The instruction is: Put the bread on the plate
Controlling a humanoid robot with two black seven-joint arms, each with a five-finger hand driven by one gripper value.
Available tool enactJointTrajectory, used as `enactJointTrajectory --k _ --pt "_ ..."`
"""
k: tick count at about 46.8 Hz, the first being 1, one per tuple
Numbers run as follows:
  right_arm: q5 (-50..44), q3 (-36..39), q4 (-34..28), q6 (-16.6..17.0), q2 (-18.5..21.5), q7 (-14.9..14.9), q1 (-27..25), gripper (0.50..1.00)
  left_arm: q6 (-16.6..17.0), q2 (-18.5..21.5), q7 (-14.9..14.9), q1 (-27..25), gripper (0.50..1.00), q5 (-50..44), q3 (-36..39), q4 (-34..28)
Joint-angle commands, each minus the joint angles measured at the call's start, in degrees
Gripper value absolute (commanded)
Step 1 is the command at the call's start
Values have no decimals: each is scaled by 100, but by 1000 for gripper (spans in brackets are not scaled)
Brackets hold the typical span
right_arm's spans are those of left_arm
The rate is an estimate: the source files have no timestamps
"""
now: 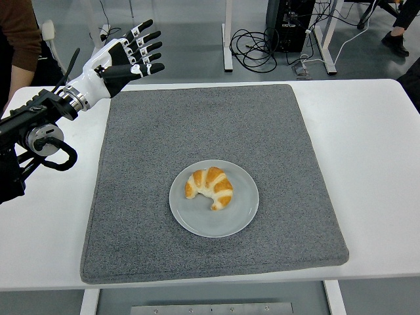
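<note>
A golden croissant [210, 187] lies on the round grey plate [233, 220], which sits near the middle of the grey mat [275, 138]. My left hand [131, 56] is raised above the mat's far left corner, well away from the plate, with its fingers spread and holding nothing. Its black forearm [36, 134] comes in from the left edge. The right arm does not show.
The mat covers most of the white table [367, 151]. A person's arm in a brown sleeve [20, 33] is at the top left corner. Cables [262, 46] and desk legs stand on the floor beyond the table.
</note>
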Motion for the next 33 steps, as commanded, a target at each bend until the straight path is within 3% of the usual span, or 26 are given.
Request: enactJointTrajectory --k 1,16,33 --pt "0 0 0 0 0 0 -8 1000 -66 31 59 96 972 0 -73 0" --pt "0 0 0 0 0 0 0 1000 -110 5 1131 307 972 -211 -504 237" --pt "0 0 0 0 0 0 0 1000 -83 -48 1123 430 974 -202 -487 325"
